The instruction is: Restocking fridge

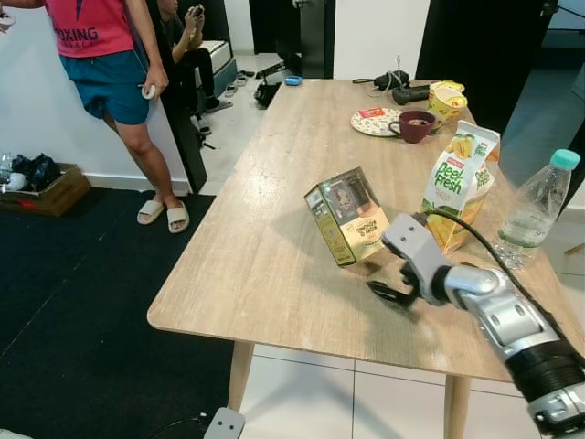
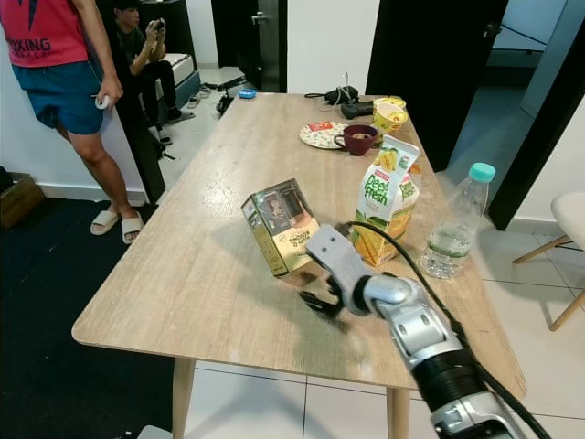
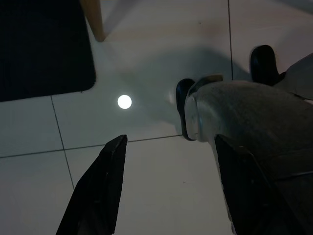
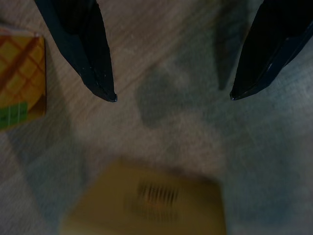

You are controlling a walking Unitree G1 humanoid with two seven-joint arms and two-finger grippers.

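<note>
A small olive and yellow box [image 1: 347, 216] with a clear window stands tilted on the wooden table [image 1: 265, 256]. Just right of it stands a Peel Fresh juice carton [image 1: 462, 183], with a clear water bottle [image 1: 539, 208] with a teal cap further right. My right gripper [image 1: 389, 289] hovers low over the tabletop just in front of the box, open, with nothing between its fingers. In the right wrist view the open gripper [image 4: 173, 98] faces the blurred box [image 4: 146, 205], the carton's corner [image 4: 19, 78] to one side. My left gripper [image 3: 171, 191] hangs open over the tiled floor.
A maroon mug [image 1: 416, 125], a patterned plate [image 1: 373, 121] and a yellow cup [image 1: 448, 99] sit at the table's far end. One person [image 1: 105, 64] stands by the wall at far left; another [image 1: 183, 41] sits behind. A dark rug [image 1: 82, 302] lies left of the table.
</note>
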